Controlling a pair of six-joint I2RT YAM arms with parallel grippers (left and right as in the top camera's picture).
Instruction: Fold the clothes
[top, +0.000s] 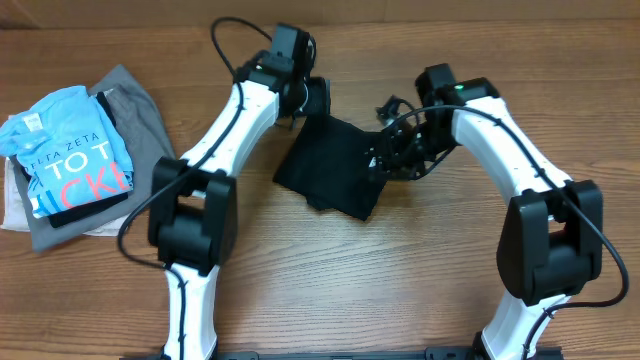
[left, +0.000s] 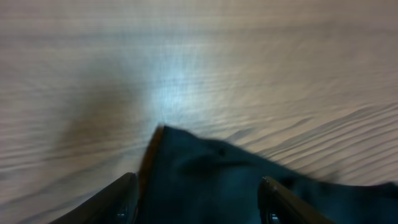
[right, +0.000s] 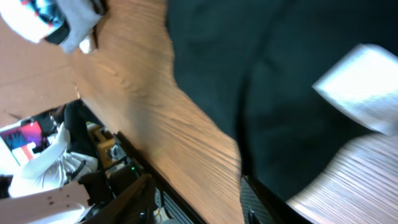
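Note:
The black T-shirt (top: 330, 165) lies in a folded, roughly square bundle in the middle of the wooden table. My left gripper (top: 315, 100) is at the shirt's far left corner. In the left wrist view its fingers (left: 198, 180) are spread wide, with the black fabric (left: 249, 186) lying between them. My right gripper (top: 385, 155) is at the shirt's right edge. In the right wrist view its fingers (right: 196, 183) are open at the edge of the shirt (right: 273, 74), near its white label (right: 364, 87).
A pile of other clothes sits at the table's left edge: a light blue lettered shirt (top: 75, 150) on a grey garment (top: 140, 110). Both arm bases stand at the near edge. The table's edge and equipment beyond it show in the right wrist view (right: 112, 155).

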